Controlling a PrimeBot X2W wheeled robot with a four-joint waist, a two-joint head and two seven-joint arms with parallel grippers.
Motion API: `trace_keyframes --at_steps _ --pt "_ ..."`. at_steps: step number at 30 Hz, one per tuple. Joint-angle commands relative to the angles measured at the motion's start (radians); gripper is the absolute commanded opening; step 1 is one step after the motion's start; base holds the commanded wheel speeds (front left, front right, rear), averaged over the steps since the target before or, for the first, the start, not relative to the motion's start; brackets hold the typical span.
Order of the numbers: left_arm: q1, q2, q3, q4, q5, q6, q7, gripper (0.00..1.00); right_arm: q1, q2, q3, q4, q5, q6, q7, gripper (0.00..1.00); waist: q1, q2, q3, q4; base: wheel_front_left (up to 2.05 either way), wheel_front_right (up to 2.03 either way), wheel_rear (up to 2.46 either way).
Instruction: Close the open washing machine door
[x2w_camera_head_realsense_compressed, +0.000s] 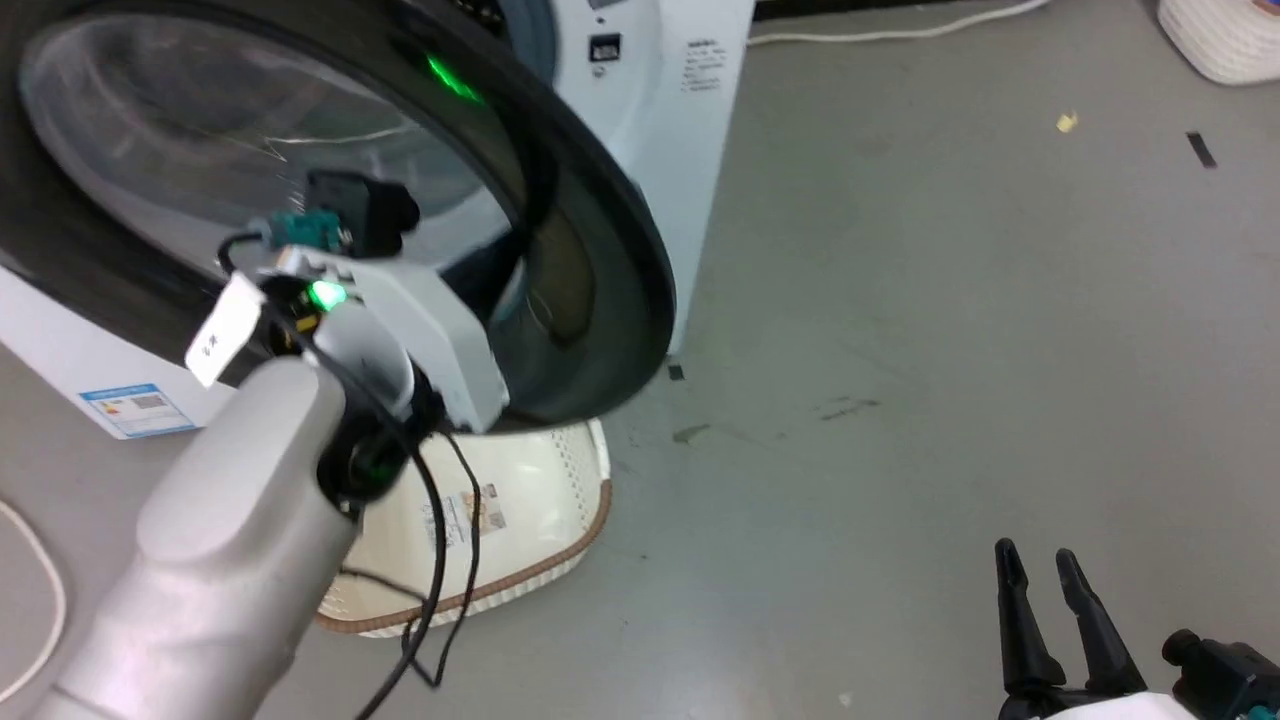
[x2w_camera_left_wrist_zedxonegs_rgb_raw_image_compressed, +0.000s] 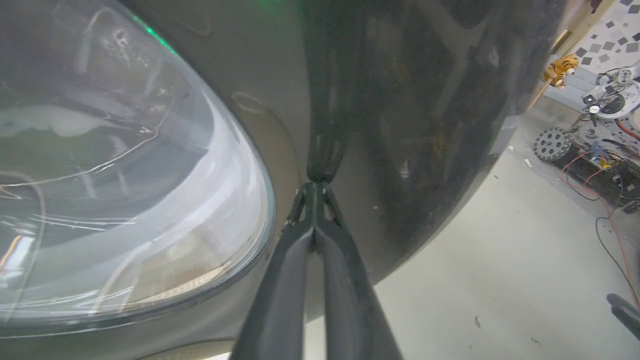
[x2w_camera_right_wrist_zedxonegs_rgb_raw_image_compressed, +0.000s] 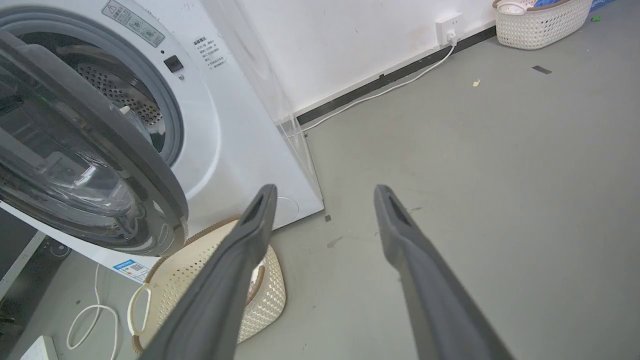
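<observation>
The left pincer (x2w_camera_left_wrist_zedxonegs_rgb_raw_image_compressed: 316, 186), closed and empty, is touching the black rim of the washing machine door (x2w_camera_head_realsense_compressed: 610, 260), half open at far left; it should be pushing steadily, squarely, not sliding onto glass

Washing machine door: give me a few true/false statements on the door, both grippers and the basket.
1. The washing machine door is latched shut. False: it stands ajar from the washing machine, with the drum visible behind it.
2. The left gripper is shut, its tips against the door's black rim. True.
3. The basket sits on the floor below the door. True.
4. The right gripper grips the basket. False: it is open and empty, over the floor.
</observation>
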Motion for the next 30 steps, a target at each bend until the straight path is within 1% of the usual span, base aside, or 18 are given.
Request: trace_keyframes --at_steps 1,5,9,13,15,17,20,21,22,26,30 --pt "-0.032 -0.011 0.004 0.029 0.018 0.009 -0.022 0.0 -0.008 -0.002 0.003 -0.006 0.006 0.001 -0.004 1.0 -0.0001 -0.0001 0.015 -0.013 0.0 0.0 0.0" --pt "-0.093 -0.037 0.018 0.109 0.042 0.026 -0.077 0.0 -0.012 -0.002 0.005 -0.013 0.007 0.001 -0.004 1.0 -0.0001 -0.0001 0.026 -0.013 0.0 0.0 0.0" --pt "-0.137 -0.065 0.02 0.164 0.043 0.016 -0.105 0.0 -0.015 -0.002 0.007 -0.016 -0.007 0.001 -0.004 1.0 -0.0001 -0.0001 0.021 0.011 0.0 0.0 0.0" --pt "-0.149 -0.09 0.025 0.191 0.025 -0.003 -0.144 0.0 -0.011 -0.002 -0.012 -0.012 -0.02 0.001 -0.004 1.0 -0.0001 -0.0001 -0.012 0.061 0.0 0.0 0.0" --pt "-0.145 -0.109 0.058 0.192 -0.004 -0.003 -0.191 0.0 -0.009 -0.002 -0.019 -0.007 -0.027 0.001 -0.004 1.0 -0.0001 -0.0001 -0.035 0.09 0.0 0.0 0.0" --pt "-0.141 -0.118 0.077 0.185 -0.008 -0.002 -0.243 0.0 -0.007 -0.002 -0.022 -0.001 -0.034 0.001 -0.004 1.0 -0.0001 -0.0001 -0.059 0.123 0.0 0.0 0.0" --pt "-0.124 -0.112 0.098 0.175 0.01 0.012 -0.332 0.0 -0.004 -0.002 -0.024 0.01 -0.042 0.001 -0.004 1.0 -0.0001 -0.0001 -0.102 0.171 0.0 0.0 0.0" --pt "-0.086 -0.086 0.117 0.156 0.045 0.041 -0.406 0.0 0.001 -0.002 -0.026 0.021 -0.047 0.001 -0.004 1.0 -0.0001 -0.0001 -0.142 0.215 0.0 0.0 0.0" --pt "-0.069 -0.072 0.126 0.144 0.06 0.055 -0.421 0.0 0.003 -0.002 -0.025 0.024 -0.049 0.001 -0.004 1.0 -0.0001 -0.0001 -0.152 0.227 0.0 0.0 0.0" --pt "0.015 -0.02 0.169 0.07 0.137 0.116 -0.449 0.0 0.014 -0.002 -0.035 0.03 -0.052 0.001 -0.004 1.0 -0.0001 -0.0001 -0.187 0.28 0.0 0.0 0.0" --pt "0.123 0.014 0.249 -0.066 0.231 0.171 -0.452 0.0 0.021 -0.002 -0.048 0.026 -0.054 0.001 -0.004 1.0 -0.0001 -0.0001 -0.202 0.321 0.0 0.0 0.0"
